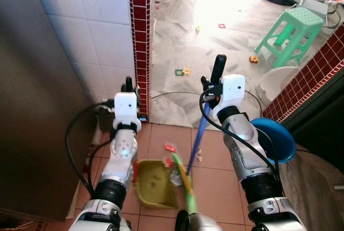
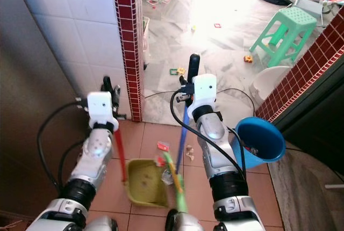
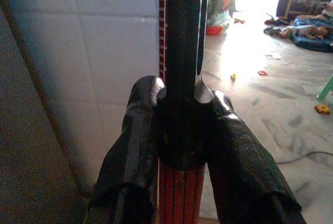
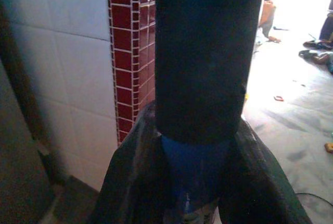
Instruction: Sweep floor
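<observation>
The right gripper has its fingers clamped on the blue broom handle near its black top; the left gripper is clamped likewise on the red handle of the dustpan, which rests on the floor at six o'clock. Both look light and stiff, probably best held high on their handles. One broom, one dustpan, and a few scraps at its two o'clock.

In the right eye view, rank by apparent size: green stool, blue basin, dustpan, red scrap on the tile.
1. Green stool, though farther from the camera.
2. Blue basin and dustpan look about alike; unranked.
3. Red scrap.
</observation>
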`<state>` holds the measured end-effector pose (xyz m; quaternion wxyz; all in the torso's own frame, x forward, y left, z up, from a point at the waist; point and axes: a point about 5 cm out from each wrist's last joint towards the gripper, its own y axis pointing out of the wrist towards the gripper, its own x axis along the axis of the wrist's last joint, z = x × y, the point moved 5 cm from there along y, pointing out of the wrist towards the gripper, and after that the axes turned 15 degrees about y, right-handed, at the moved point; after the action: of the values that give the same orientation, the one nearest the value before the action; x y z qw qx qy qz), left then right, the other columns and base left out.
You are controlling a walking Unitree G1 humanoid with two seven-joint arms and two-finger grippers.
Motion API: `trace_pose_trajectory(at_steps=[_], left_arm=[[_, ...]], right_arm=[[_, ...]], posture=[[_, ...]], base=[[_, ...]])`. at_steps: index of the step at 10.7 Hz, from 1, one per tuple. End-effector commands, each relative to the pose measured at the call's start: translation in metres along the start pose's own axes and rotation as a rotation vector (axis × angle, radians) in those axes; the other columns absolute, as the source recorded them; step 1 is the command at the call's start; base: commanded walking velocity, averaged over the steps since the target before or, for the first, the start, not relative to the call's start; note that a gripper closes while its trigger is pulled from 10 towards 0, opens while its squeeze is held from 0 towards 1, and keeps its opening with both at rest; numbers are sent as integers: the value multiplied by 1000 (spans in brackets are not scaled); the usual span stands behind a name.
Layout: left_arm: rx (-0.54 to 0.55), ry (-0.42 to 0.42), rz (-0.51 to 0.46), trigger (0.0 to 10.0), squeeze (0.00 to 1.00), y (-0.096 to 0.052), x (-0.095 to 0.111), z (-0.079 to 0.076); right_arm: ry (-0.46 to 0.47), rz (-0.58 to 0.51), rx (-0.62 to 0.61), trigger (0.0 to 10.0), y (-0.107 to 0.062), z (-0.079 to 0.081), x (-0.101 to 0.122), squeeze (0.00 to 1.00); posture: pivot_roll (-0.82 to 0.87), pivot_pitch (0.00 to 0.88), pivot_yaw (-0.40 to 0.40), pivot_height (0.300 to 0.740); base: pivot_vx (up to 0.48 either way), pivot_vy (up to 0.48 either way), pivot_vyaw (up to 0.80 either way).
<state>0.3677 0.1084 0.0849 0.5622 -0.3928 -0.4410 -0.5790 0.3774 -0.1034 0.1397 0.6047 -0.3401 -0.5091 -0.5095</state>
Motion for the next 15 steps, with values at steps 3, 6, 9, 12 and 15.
trace_pose_trajectory(at_steps=[3, 6, 9, 12, 15], left_arm=[[-52, -17, 4, 10000, 0, 4, -1, -13], [-69, -21, 1, 10000, 0, 7, -1, -18], [-79, -24, -2, 10000, 0, 8, -1, -21], [-95, -59, -5, 10000, 0, 10, 1, -21], [-52, -122, -21, 10000, 0, 11, 3, -6]], right_arm=[[37, 3, 11, 10000, 3, 3, 4, 0], [171, -5, 5, 10000, 11, 6, 17, 0], [173, -69, 68, 10000, 19, 16, 48, 0], [42, -169, 146, 10000, 21, 24, 83, 0], [-23, -214, 91, 10000, 17, 7, 92, 0]], posture=[[-32, 48, -82, 740], [-40, 38, -84, 740], [-44, 27, -85, 740], [-46, 17, -82, 740], [-40, 14, -75, 740]], base=[[0, 0, 0], [0, 0, 0], [0, 0, 0], [0, 0, 0], [0, 0, 0]])
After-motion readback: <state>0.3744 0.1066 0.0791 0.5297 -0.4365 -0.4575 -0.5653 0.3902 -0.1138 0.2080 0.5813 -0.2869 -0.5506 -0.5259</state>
